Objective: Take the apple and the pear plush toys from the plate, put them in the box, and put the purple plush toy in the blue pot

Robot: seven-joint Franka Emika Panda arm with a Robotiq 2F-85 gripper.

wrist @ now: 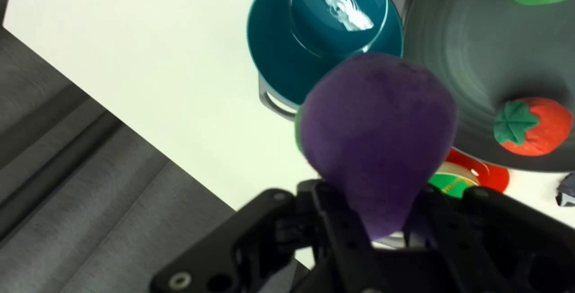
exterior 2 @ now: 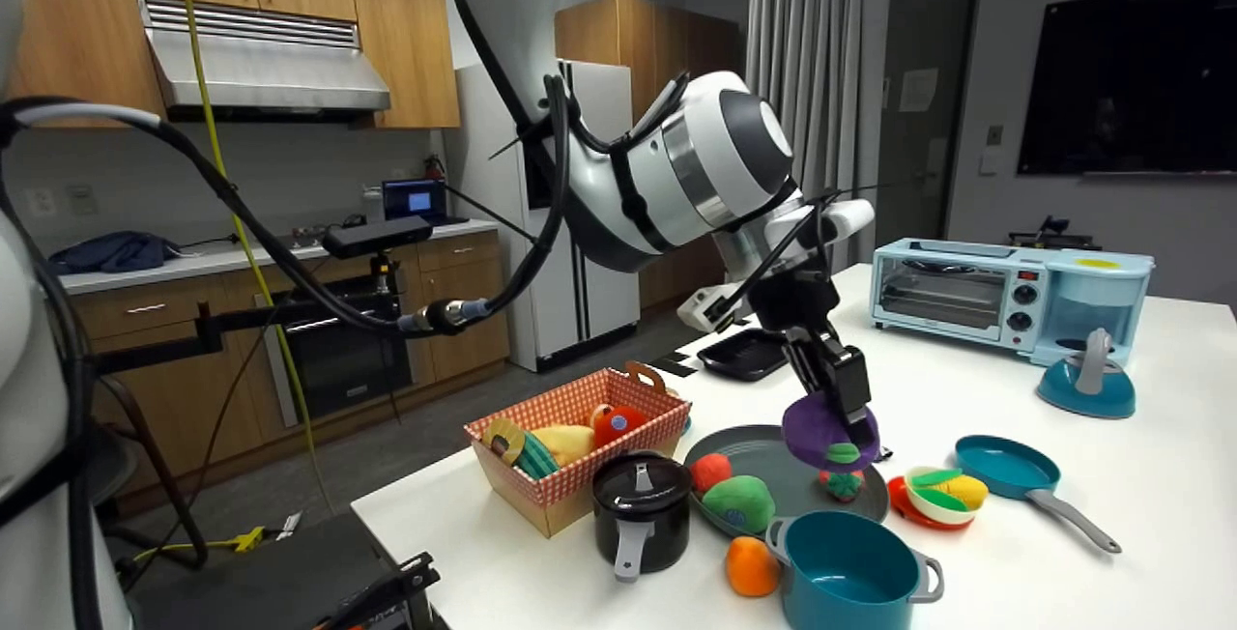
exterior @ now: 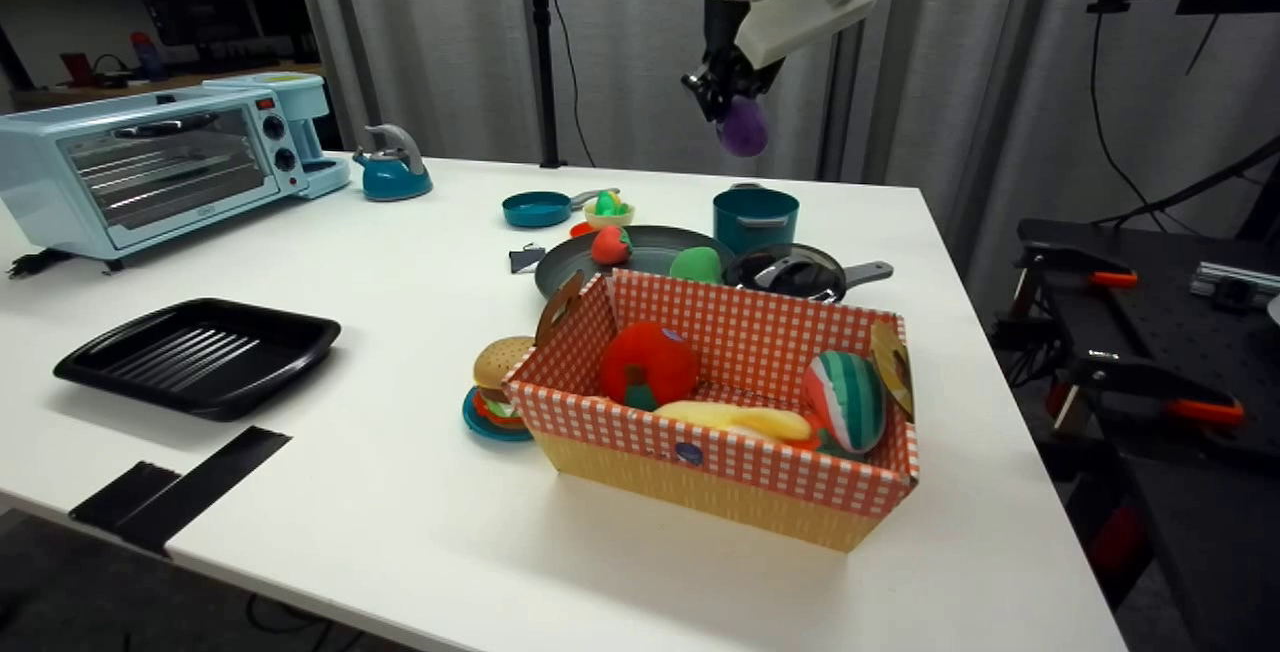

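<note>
reaching over a white table point(exterior: 400, 332) with a white robot arm point(exterior 2: 667, 176), bent downward in an exterior view. sharing the table with a pale blue toaster oven point(exterior 2: 952, 301), set well apart from a red-checked box point(exterior: 700, 477). near the box, note a dark gray plate point(wrist: 476, 55), flat on the table, then a blue pot point(exterior 2: 841, 601), upright just beside the plate, and a black lidded pot point(exterior 2: 646, 519) between the blue pot and the box. holding in the gripper point(wrist: 373, 198) the purple plush toy point(wrist: 377, 126) by its narrower end, in the air, higher than the rim of the blue pot in both exterior views. overlapping part of that rim in the wrist view; impossible to judge whether directly above the pot or to one side. inside the box, in an exterior view, find a yellow plush toy point(exterior: 735, 419), a striped watermelon plush toy point(exterior: 850, 402) and a round red plush toy point(exterior: 650, 367). on the plate, note a green plush toy point(exterior 2: 739, 504) at the edge, just beside a plain red toy point(exterior 2: 710, 469), and further over a leafy red toy point(wrist: 543, 126). add an orange plush toy point(exterior 2: 752, 567) just beside the blue pot.
</note>
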